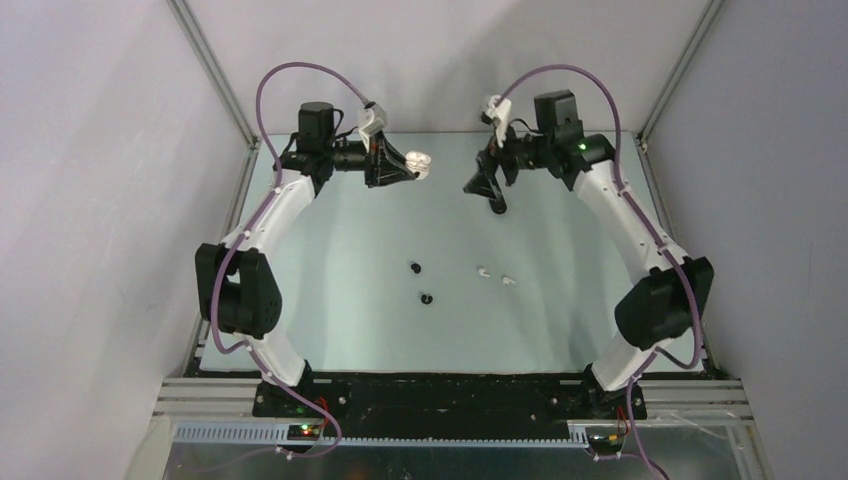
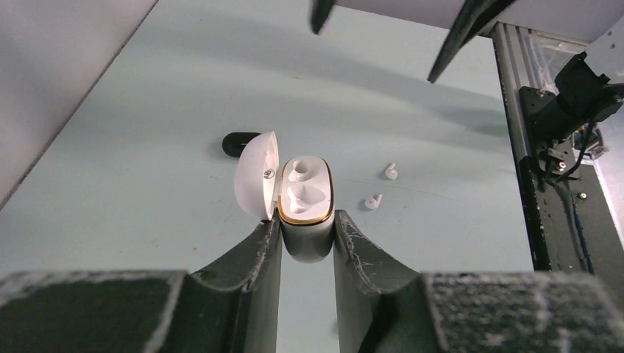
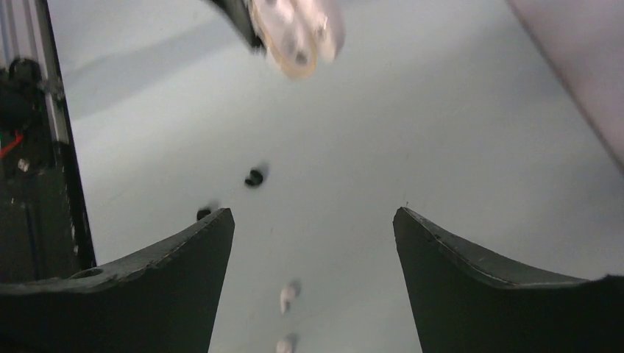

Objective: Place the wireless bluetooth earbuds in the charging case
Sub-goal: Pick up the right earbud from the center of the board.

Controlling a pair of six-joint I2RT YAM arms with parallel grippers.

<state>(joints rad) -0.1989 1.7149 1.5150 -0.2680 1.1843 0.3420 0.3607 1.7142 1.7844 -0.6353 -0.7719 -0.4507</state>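
From above, the left gripper [image 1: 408, 165] is clamped on the white charging case [image 1: 420, 163] and holds it in the air over the far part of the table [image 1: 340, 310], with the forearm stretched level toward the middle. The right gripper [image 1: 487, 195] hangs opposite it, near but apart, and tips downward from a bent wrist. All four earbuds lie loose on the table, well short of both grippers: two black ones [image 1: 415, 267] toward the left and two white ones [image 1: 483, 270] just to their right. None is seated yet, so I judge the step to be presenting the opened case while the right arm goes for a first earbud.

The left wrist view shows the two fingers [image 2: 257, 257] pressed on the case's lower body. The lid [image 2: 256, 175] swings out to the left, and both sockets [image 2: 303, 193] are empty. The white earbuds lie on the table beyond it, and a dark rounded object [image 2: 239, 142] is half hidden behind the lid.

In the right wrist view the jaws stand wide apart with nothing between them. The case is a blur at the top edge, and the white earbuds sit low in the frame, between the fingers. The next move probably calls for a descent toward one white earbud, a close centred on so small a piece, and then a lift up to the matching socket.
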